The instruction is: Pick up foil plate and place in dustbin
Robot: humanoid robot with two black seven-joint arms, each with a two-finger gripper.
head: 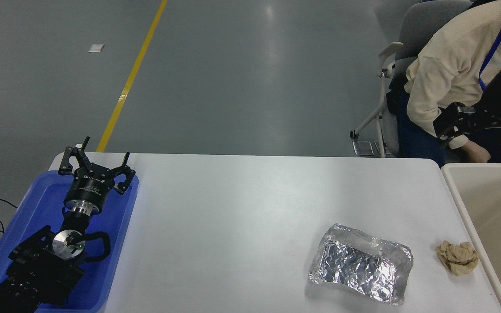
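White table's got the foil plate (360, 264) way off to the right of my left gripper (95, 161), parked wide open and empty, right arm in view at the upper right.

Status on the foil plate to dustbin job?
Nothing done yet. The foil plate lies untouched on the white table, beside a brown paper ball. The left gripper is parked open over the blue tray; right arm in view at the upper right. Left: pick up, drop in dustbin.
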